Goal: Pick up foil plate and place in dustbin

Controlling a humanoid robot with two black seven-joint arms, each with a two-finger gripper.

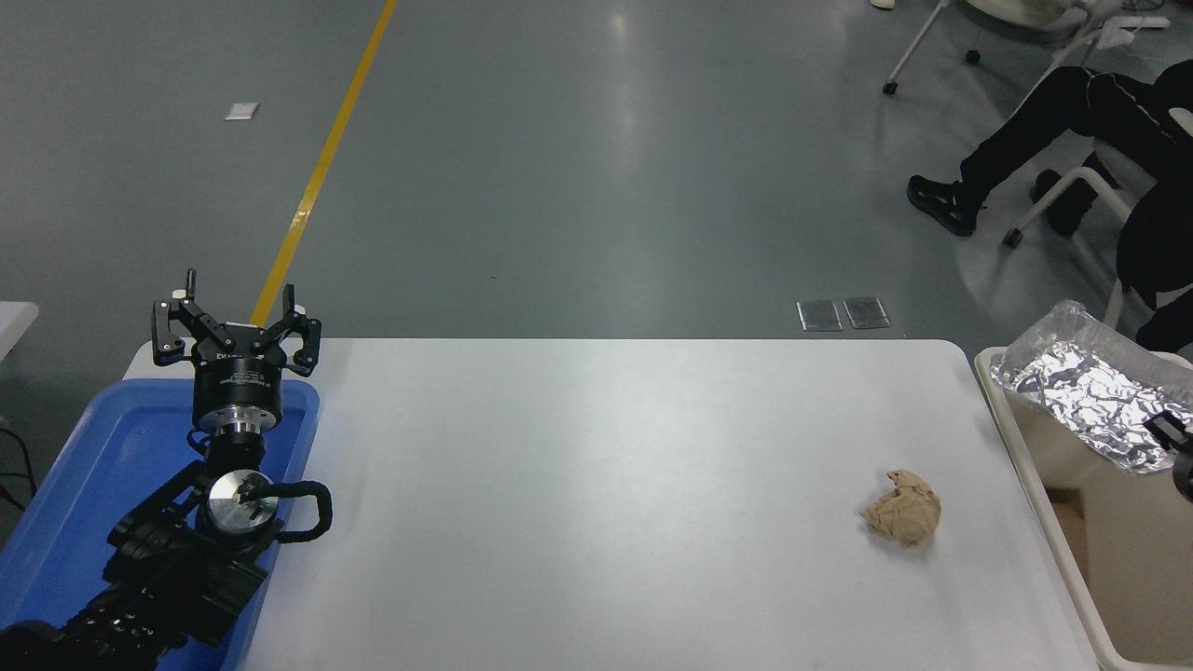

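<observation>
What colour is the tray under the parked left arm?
Blue. The plastic tray at the table's left edge shows clearly in the head view, beneath the left gripper.

Lab — taped floor, office chairs

Foil plate over dustbin, just off table's right edge, w/ right gripper at its near end. Paper ball on table near right side; left gripper over tray at far left.
</observation>
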